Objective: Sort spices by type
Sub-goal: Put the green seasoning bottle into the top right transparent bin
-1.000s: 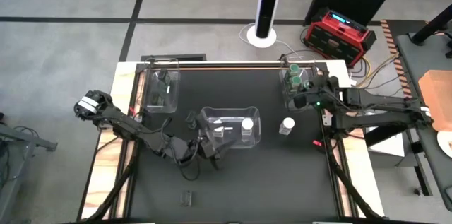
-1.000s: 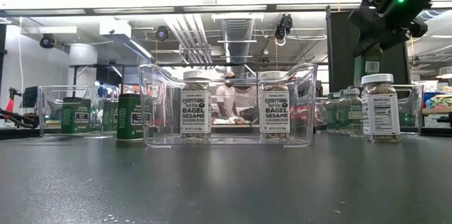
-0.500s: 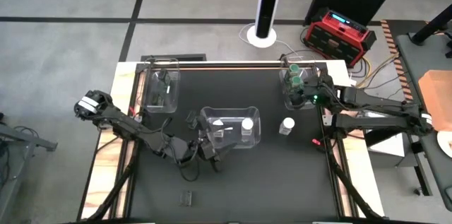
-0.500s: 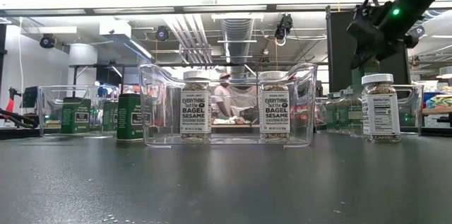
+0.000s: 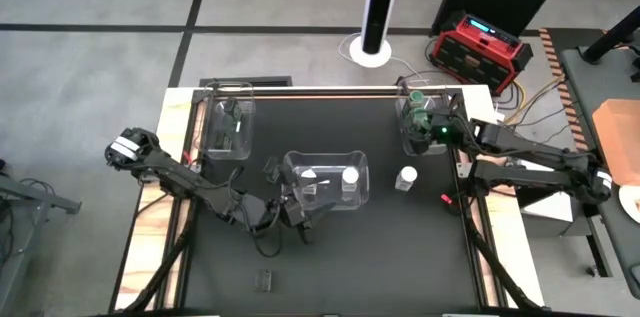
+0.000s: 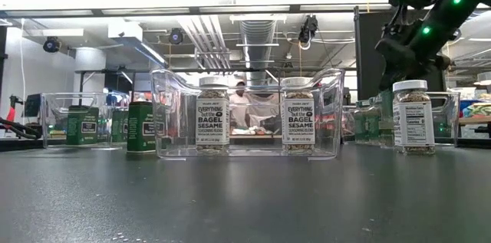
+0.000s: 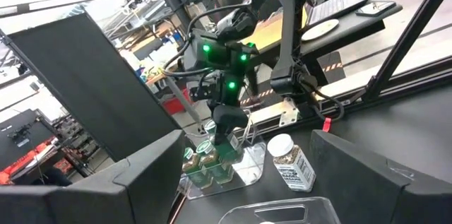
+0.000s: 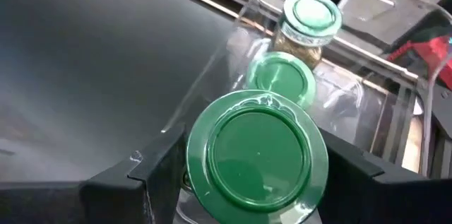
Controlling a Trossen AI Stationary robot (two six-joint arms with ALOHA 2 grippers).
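The right end effector hung over the clear bin at the far right corner of the counter, its two dark fingers spread just wide enough to clasp a green-lidded spice jar by its sides, the lid facing the wrist camera. Directly beyond that held jar, inside the same bin, stood two more green-lidded jars, one just behind the other, the farther one showing a clear body of pale seasoning beneath its lid. Outside the bin, on the near side of the right end effector and close to it, a white-lidded jar stood upright on the bare counter; in the low view it sat below and to one side of the arm's green lights. The left end effector hung well above the counter at the near edge of the middle clear bin, its fingers parted and holding nothing. Just ahead of it, that bin contained two white-lidded jars labelled bagel sesame, standing upright and apart from one another. Farther off to the left end effector's side, a dark green tin stood on the counter near a third clear bin with more green tins inside.
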